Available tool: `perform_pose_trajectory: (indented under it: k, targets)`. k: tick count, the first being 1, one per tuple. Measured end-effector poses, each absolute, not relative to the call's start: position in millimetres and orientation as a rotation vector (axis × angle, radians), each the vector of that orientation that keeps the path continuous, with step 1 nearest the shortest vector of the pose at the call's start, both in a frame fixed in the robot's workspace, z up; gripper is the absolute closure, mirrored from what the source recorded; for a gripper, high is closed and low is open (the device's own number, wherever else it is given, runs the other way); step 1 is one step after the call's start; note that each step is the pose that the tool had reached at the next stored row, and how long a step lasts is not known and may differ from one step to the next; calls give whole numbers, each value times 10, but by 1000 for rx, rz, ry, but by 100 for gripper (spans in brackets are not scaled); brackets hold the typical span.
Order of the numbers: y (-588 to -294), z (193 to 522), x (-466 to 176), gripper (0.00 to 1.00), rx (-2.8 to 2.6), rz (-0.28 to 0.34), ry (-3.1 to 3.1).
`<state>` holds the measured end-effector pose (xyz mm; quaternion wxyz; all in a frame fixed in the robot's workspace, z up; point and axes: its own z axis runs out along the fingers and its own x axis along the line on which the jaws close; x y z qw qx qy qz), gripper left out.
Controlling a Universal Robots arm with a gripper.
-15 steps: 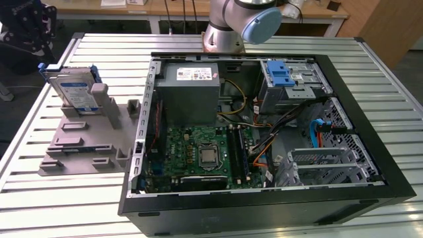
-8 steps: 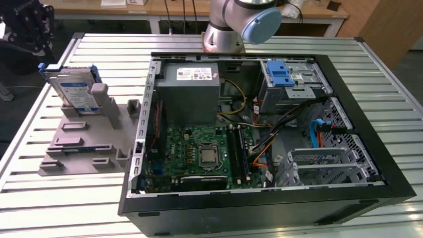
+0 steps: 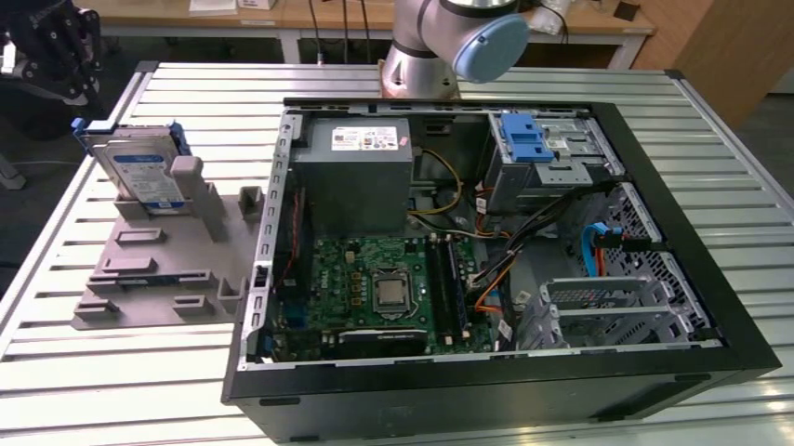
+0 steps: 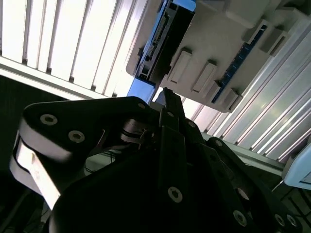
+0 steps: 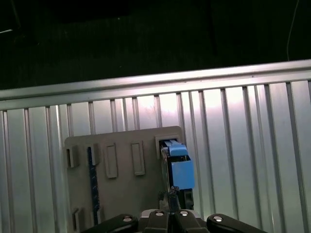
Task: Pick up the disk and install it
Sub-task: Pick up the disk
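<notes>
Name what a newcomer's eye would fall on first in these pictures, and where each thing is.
The open computer case, its green board bared, dominates the slatted table in the exterior view. At that view's left the disk stands upright in a grey holder, blue frame showing. In the first wrist view the shut claw hangs near it, not touching.

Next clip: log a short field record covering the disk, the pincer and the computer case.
disk: silver metal hard drive in a blue plastic frame, upright in the grey plastic holder
holder: on the slatted metal table, to the exterior view's left of the open black computer case
pincer: shut, empty, aimed at the disk
progress: disk not yet picked up
</notes>
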<state>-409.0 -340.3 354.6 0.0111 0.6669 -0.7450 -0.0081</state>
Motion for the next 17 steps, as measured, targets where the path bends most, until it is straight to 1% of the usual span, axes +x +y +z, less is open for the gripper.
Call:
perform_pose_trajectory:
  k: [7, 8, 10, 11, 12, 13, 16, 17]
  targets:
    - [-3387, 3539, -4113, 89, 2087, -25, -2318]
    - [-3387, 3539, -4113, 88, 2087, -25, -2318]
    - [-3387, 3540, -4114, 76, 2087, -25, -2318]
    - [-3386, 3539, -4114, 76, 2087, -25, -2318]
    - [-3386, 3539, -4114, 70, 2087, -25, -2318]
    - [-3386, 3539, -4114, 70, 2087, -25, -2318]
    - [-3380, 3527, -4114, 53, 2108, -24, -2299]
    - [-3377, 3516, -4114, 53, 2123, -24, -2285]
